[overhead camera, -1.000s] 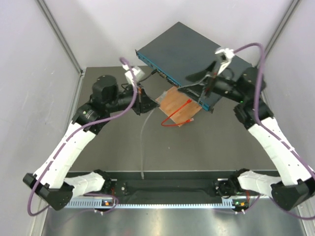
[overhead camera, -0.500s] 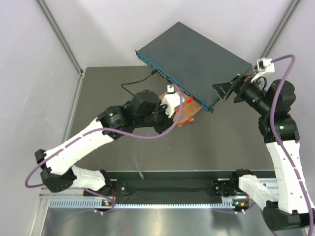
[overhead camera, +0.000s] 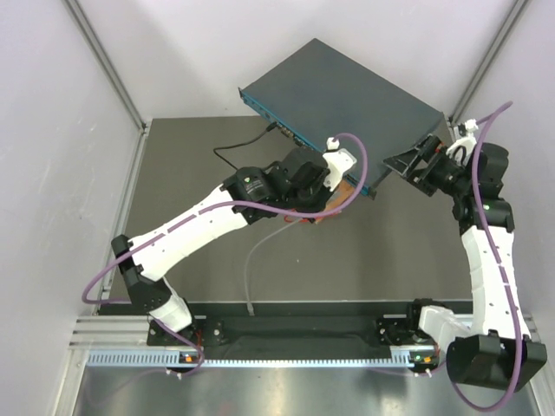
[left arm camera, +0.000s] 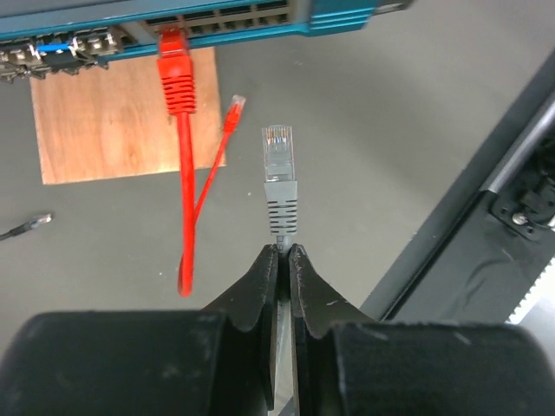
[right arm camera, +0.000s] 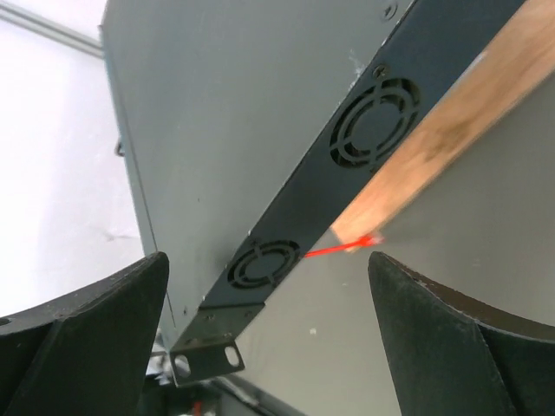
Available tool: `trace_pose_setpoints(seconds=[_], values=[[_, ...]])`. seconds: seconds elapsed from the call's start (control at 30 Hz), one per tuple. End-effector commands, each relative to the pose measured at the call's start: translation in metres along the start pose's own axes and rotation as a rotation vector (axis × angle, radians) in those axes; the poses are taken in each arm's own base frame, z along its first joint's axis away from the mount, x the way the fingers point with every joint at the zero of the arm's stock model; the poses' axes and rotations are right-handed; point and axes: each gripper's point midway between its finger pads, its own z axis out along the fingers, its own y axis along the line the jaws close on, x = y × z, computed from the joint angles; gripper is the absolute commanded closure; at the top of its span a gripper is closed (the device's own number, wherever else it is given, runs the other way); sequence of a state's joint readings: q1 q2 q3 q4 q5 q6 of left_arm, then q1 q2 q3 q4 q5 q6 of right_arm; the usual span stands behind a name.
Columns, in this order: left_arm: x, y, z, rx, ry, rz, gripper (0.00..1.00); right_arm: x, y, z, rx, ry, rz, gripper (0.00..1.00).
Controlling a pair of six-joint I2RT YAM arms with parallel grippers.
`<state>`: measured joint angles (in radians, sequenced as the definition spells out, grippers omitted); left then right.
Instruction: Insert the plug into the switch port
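Since the earlier frame, the left arm has been carried further across the worktop [overhead camera: 390, 260], so that the left end effector [left arm camera: 283, 251] is now brought up before the front face of the network switch [overhead camera: 338, 95]. The right arm has been drawn well back and lowered, and the switch has not been shifted.

The worktop is a dark grey matt sheet, bounded at the near edge by a slotted aluminium rail [overhead camera: 286, 358] and enclosed by plain white walls [overhead camera: 52, 130]. A plywood board [left arm camera: 104, 121] is laid flat on it, partly under the switch.

In the left wrist view, the left end effector is seen pinched together on the grey cable [overhead camera: 250, 269], just behind its grey connector [left arm camera: 279, 178]. That connector is held short of the row of ports and to the right of the plug [left arm camera: 177, 74]. Farther off, the plug is found with its tip in the switch port [left arm camera: 173, 26]. Its red cable [left arm camera: 184, 217] is looped back to a free red connector [left arm camera: 233, 113] lying at the board's edge. A black connector [left arm camera: 30, 224] is seen at the left margin.

The right end effector [right arm camera: 267, 269] is spread wide with nothing held, beside the vented side of the switch.

How deeply the plug is seated cannot be made out. In the top view the left fingers are hidden beneath the wrist.
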<state>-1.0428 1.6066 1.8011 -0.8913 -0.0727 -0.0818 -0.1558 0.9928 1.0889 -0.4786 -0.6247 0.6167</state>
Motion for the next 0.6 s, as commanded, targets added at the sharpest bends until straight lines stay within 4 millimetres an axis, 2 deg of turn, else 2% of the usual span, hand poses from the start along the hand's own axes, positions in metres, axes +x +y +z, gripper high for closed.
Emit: trace_pose_setpoints(seconds=[0.0, 0.13, 0.23, 0.57], values=[[-0.010, 0.007, -0.003, -0.060, -0.022, -0.032, 1.00, -0.017, 0.024, 0.005, -0.139, -0.041, 0.012, 0.05], [-0.013, 0.021, 0.004, -0.139, -0.025, -0.030, 1.00, -0.010, 0.014, 0.018, -0.143, -0.003, 0.047, 0.06], [-0.019, 0.022, 0.005, -0.149, -0.038, -0.030, 1.00, -0.007, 0.015, 0.023, -0.161, 0.000, 0.053, 0.07], [-0.032, 0.015, 0.006, -0.111, -0.068, -0.030, 1.00, 0.005, 0.026, 0.034, -0.217, 0.016, 0.054, 0.30]])
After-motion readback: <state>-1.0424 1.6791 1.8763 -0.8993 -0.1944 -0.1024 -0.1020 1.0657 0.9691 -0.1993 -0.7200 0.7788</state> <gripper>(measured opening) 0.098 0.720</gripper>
